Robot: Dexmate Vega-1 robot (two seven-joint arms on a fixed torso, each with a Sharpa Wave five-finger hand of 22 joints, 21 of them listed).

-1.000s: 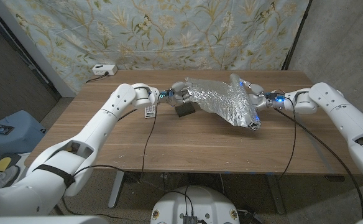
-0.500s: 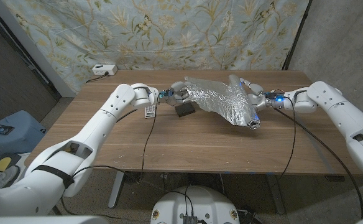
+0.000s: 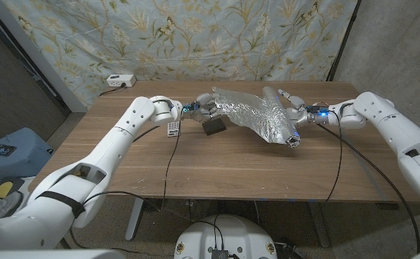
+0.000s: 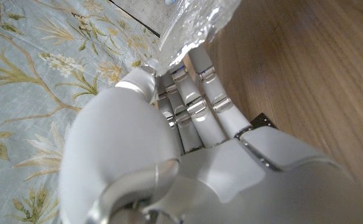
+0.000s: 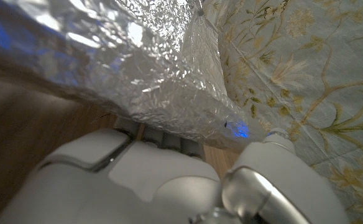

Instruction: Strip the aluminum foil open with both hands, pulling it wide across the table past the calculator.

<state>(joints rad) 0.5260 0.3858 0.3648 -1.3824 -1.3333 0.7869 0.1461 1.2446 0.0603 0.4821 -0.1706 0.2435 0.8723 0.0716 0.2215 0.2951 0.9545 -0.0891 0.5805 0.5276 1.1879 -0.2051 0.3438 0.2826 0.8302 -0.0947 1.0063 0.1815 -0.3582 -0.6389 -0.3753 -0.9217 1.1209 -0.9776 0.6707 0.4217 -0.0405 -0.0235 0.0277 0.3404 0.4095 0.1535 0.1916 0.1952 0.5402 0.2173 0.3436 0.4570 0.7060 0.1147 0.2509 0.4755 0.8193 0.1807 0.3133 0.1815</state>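
Note:
A crinkled sheet of aluminum foil (image 3: 252,113) stretches across the back middle of the wooden table (image 3: 195,165). Its rolled end (image 3: 292,141) lies toward the right. My left hand (image 3: 207,108) grips the foil's left end, and the left wrist view shows its fingers (image 4: 197,102) closed under the foil (image 4: 194,25). My right hand (image 3: 292,112) holds the right edge, where the foil (image 5: 138,68) drapes over that hand (image 5: 150,174). A dark, flat object (image 3: 213,127) sits on the table just below the foil's left end.
A small white keypad-like item (image 3: 172,129) lies by my left wrist. A white power strip (image 3: 120,80) sits at the table's back left corner. Cables trail from both forearms across the table. A floral curtain (image 3: 195,36) hangs behind.
My right hand has shifted slightly left and back, carrying the foil's rolled end with it. The left hand has stayed where it was.

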